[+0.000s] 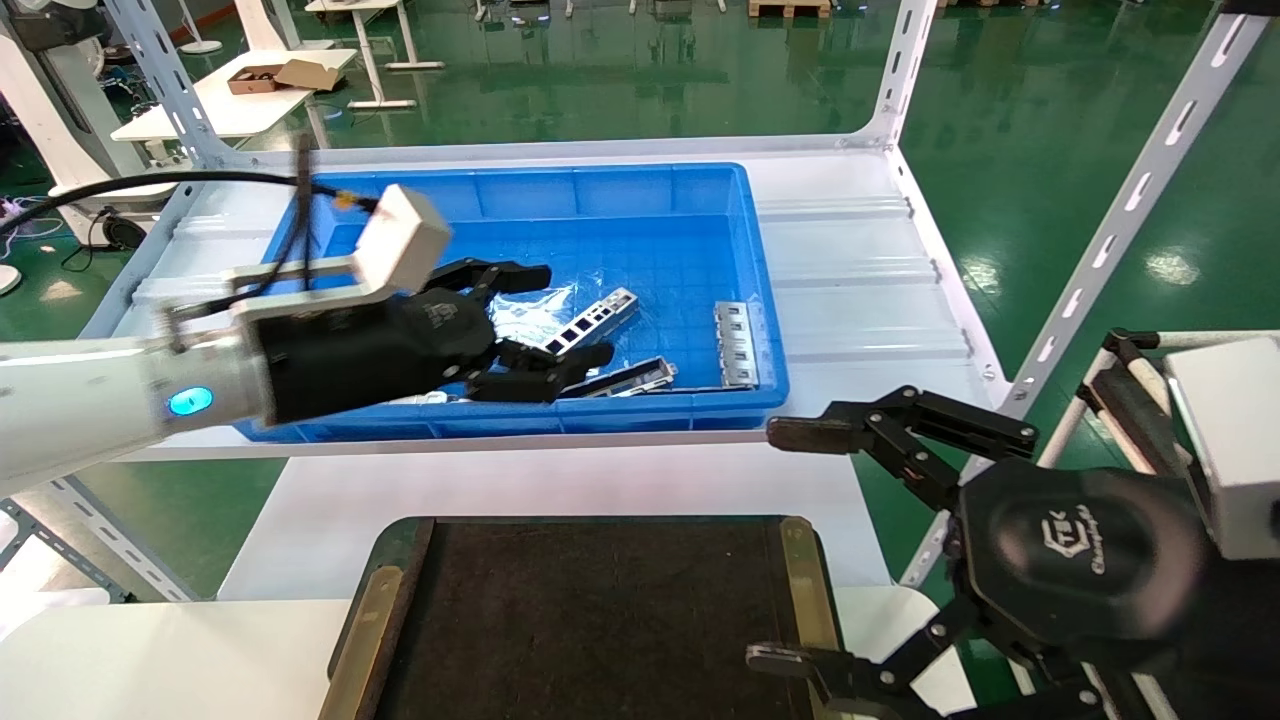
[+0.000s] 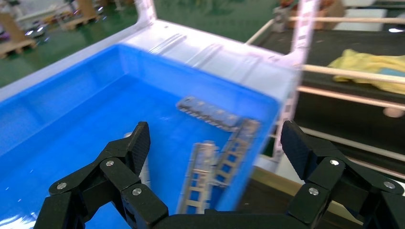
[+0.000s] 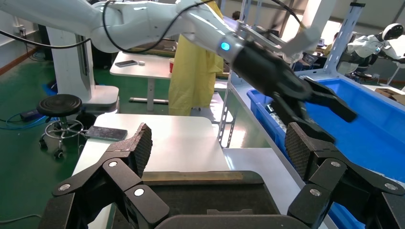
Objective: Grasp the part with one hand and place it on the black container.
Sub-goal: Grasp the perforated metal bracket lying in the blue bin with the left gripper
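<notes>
The part point(image 1: 595, 320), a slim silver bar with dark cut-outs, lies on the floor of the blue bin point(image 1: 600, 415). My left gripper point(image 1: 570, 315) is open and empty, still moving and short of it, pointing mostly sideways. In the left wrist view the part point(image 2: 196, 176) shows blurred between the open fingers, below the gripper point(image 2: 216, 143). The black container point(image 1: 600, 620), a flat tray with gold-olive rims, lies on the white table in front of the bin. My right gripper point(image 1: 780, 545) is open and empty over the tray's right edge; in its own view point(image 3: 217, 143) it looks across the tray point(image 3: 191, 200).
A darker, longer strip point(image 1: 630, 378) lies by the bin's front wall, and a wide grey cage point(image 1: 735, 343) lies at the bin's right end. White shelf posts point(image 1: 1100, 250) stand at the right. The left arm point(image 3: 267, 71) reaches into the bin point(image 3: 382, 129).
</notes>
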### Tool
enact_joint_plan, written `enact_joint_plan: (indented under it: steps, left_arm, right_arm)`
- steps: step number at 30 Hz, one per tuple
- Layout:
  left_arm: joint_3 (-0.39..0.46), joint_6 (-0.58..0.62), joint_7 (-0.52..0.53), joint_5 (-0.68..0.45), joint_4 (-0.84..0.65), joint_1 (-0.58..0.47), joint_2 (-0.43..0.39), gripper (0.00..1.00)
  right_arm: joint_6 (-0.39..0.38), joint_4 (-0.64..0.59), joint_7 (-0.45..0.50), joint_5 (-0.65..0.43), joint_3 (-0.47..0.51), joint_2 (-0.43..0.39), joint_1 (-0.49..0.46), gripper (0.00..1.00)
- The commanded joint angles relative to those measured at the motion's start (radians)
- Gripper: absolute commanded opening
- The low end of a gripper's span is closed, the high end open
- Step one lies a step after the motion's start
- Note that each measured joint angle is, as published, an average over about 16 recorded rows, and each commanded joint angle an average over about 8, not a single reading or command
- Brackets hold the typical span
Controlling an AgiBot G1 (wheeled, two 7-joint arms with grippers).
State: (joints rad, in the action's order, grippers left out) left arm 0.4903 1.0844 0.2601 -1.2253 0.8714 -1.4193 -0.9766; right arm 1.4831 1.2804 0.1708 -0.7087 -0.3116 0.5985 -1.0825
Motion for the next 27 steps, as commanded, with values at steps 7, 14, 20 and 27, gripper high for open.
enact_joint_plan:
  steps: [7,14,20,27]
  left_arm:
    - [0.045,-0.119,-0.017,-0.095,-0.248,-0.094,-0.144,1.00]
    - [0.057,-0.185,-0.052,-0.123,-0.449,-0.157,-0.239,1.00]
    - [0.059,-0.209,-0.089,-0.129,-0.578,-0.188,-0.284,1.00]
    - [0.054,-0.226,-0.135,-0.125,-0.678,-0.209,-0.315,0.44]
  right_arm:
    - [0.000,0.000,0.000,0.000,0.000,0.000,0.000,1.00]
    - [0.000,0.000,0.000,0.000,-0.001,0.000,0.000,1.00]
    - [0.000,0.000,0.000,0.001,-0.001,0.000,0.000,1.00]
    - [0.000,0.000,-0.001,0.001,-0.001,0.000,0.000,0.26]
